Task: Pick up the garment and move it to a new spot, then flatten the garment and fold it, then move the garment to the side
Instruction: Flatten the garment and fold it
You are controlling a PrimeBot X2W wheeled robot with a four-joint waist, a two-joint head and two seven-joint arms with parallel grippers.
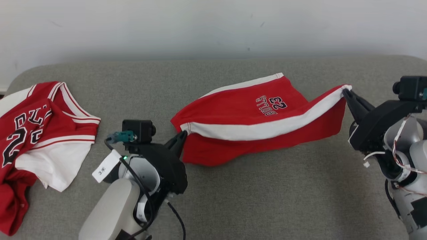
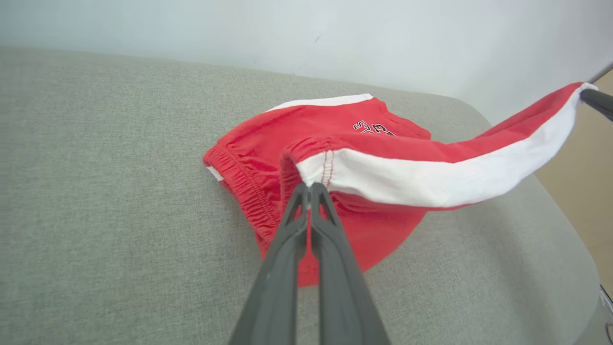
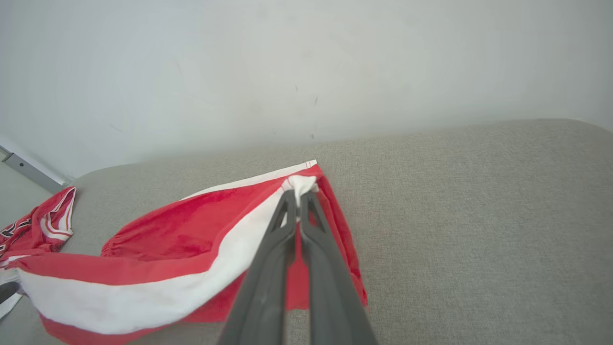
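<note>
Red shorts with a white side stripe, strung between both hands, lower part draped on the grey cloth table. At the waistband end, left hand, fingers pressed together, pinching the elastic edge beside the stripe. At the leg-hem end, right hand, raised, pinching the stripe's corner. Well apart at left, a crumpled red and white jersey.
</note>
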